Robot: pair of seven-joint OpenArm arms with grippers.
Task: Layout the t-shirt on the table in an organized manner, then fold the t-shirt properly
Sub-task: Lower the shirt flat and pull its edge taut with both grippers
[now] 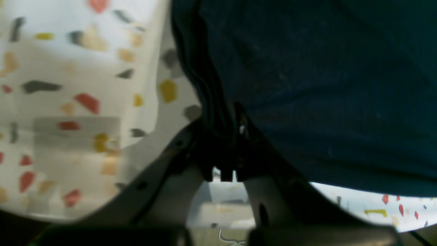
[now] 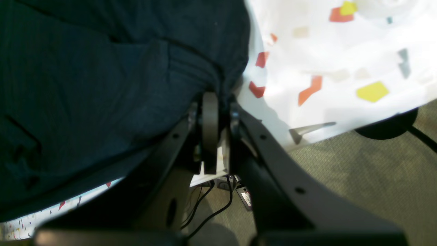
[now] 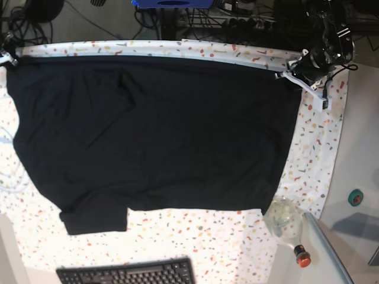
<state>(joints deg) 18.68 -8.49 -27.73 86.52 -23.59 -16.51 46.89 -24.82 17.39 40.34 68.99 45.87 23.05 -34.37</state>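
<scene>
T-shirt of plain black soft cloth (image 3: pixel 154 130) lies spread across most of the wide table with its white cover flecked in red, orange, yellow and grey (image 3: pixel 320 154), one short sleeve showing at the near left edge of the base view. Both top corners, along the far edge of the table, are held. The left gripper (image 1: pixel 222 136) has its jaws closed on a bunched, ridged edge of the cloth in the left wrist view, with the fabric falling away to one side of it. The right gripper (image 2: pixel 213 102) likewise pinches a gathered fold of the dark cloth at the opposite corner; in the base view that corner sits at the far left, where the arm itself is barely visible.

As a judgement, the garment looks light, limp and without stiffness: it drapes, wrinkles near the upper middle, and will sag or crumple wherever it is not supported. It appears neither slippery nor fragile, but thin layers can slide out of a shallow pinch. Seams and hems at the corners, shoulders and sleeve ends seem the soundest places to take hold, since the thicker edge gives the jaws something to bite.

A black keyboard (image 3: pixel 127 273) and a clear glass vessel (image 3: pixel 283 216) sit near the front edge, apart from the cloth.
</scene>
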